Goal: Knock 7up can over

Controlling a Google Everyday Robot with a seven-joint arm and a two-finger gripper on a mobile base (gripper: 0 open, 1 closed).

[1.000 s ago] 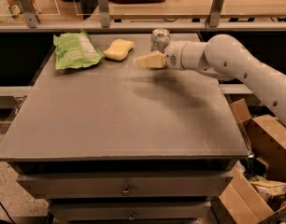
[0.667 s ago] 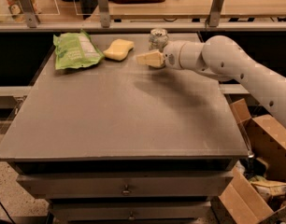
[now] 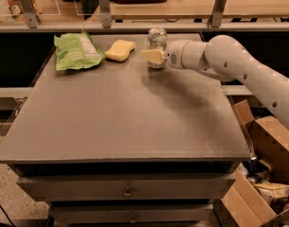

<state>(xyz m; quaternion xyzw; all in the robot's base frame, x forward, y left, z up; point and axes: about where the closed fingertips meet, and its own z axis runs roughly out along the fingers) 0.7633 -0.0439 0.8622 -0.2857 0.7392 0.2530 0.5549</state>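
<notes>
Camera view, upper centre: the gripper sits just in front of the upright 7up can on the table. Whether it is open or closed, I cannot tell.

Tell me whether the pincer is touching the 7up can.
Cannot tell. The camera view shows the pincer overlapping the 7up can, hiding any contact or gap.

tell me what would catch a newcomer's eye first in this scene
The big white arm reaching in from the right stands out first. Its gripper sits just in front of the upright 7up can near the far edge of the grey table, though whether they touch cannot be told. After that come the green bag and the yellow sponge, lying side by side at the far left.
</notes>
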